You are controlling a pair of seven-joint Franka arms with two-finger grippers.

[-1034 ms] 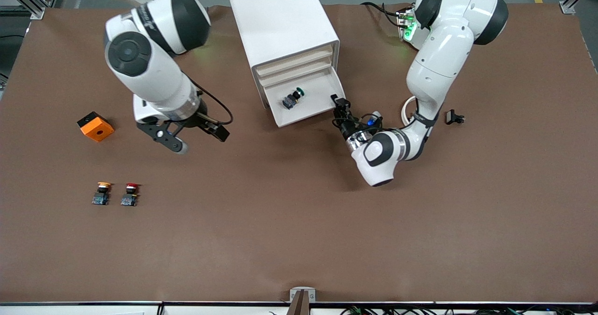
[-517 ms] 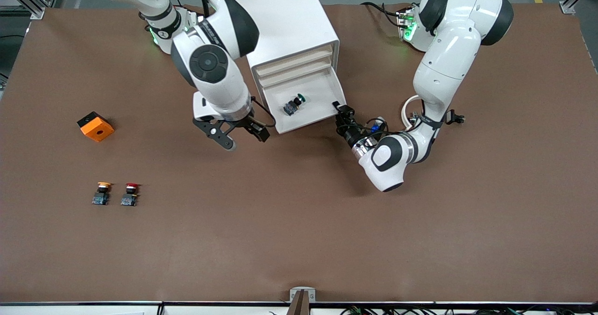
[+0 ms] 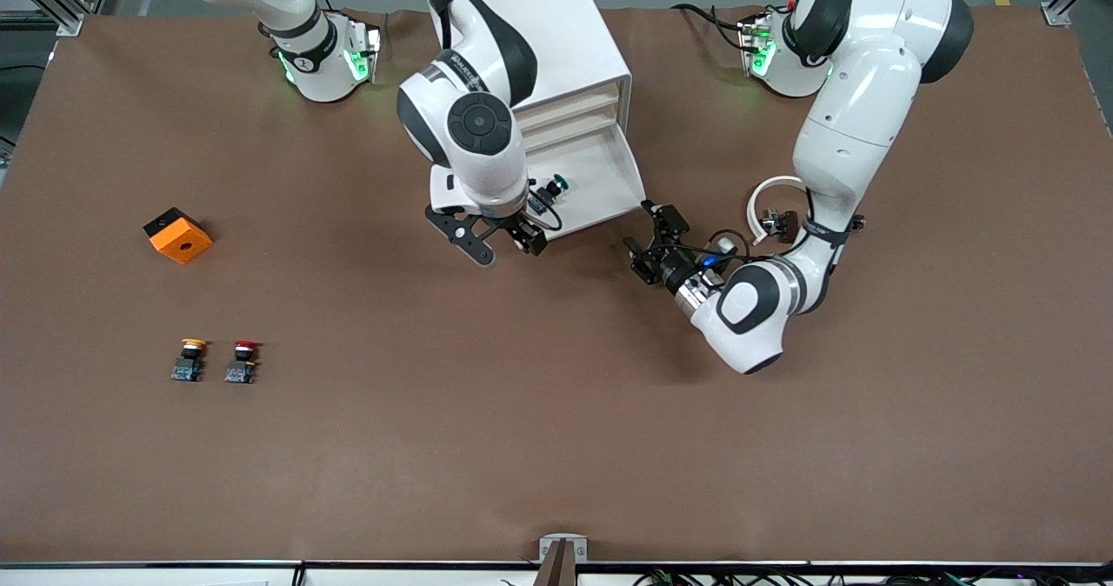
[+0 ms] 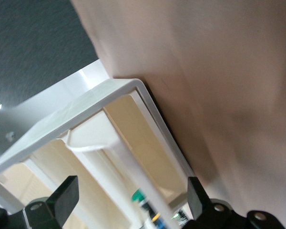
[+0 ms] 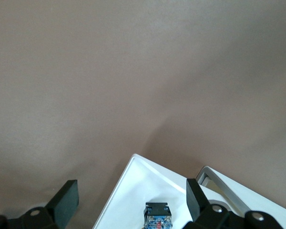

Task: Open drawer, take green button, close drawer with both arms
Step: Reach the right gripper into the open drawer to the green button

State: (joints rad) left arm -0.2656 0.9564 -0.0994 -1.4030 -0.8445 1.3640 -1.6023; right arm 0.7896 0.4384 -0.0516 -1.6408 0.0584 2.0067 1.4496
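Standing pulled out of the white cabinet [image 3: 530, 38], the bottom drawer [image 3: 600, 182] is being shown open, its cream-fronted tray resting low over the brown table [image 3: 556, 429]. The green-capped button [image 3: 549, 195] is lying inside the drawer, partly covered in the front view by the right arm's wrist; in the right wrist view the button [image 5: 157, 215] is seen in the tray between the spread fingers [image 5: 66, 200]. The right gripper [image 3: 493, 240] is being held over the drawer's front edge, fingers wide and gripping nothing. The left gripper [image 3: 654, 240] is being held just beside the drawer's corner toward the left arm's end of the table, its fingers [image 4: 66, 198] also wide apart and empty, with the drawer [image 4: 133, 143] framed between them in the left wrist view. Well apart from the cabinet, toward the right arm's end of the table, an orange block [image 3: 177, 235] is lying, and nearer to the front camera a yellow-capped button [image 3: 189, 359] and a red-capped button [image 3: 243, 361] are standing side by side.
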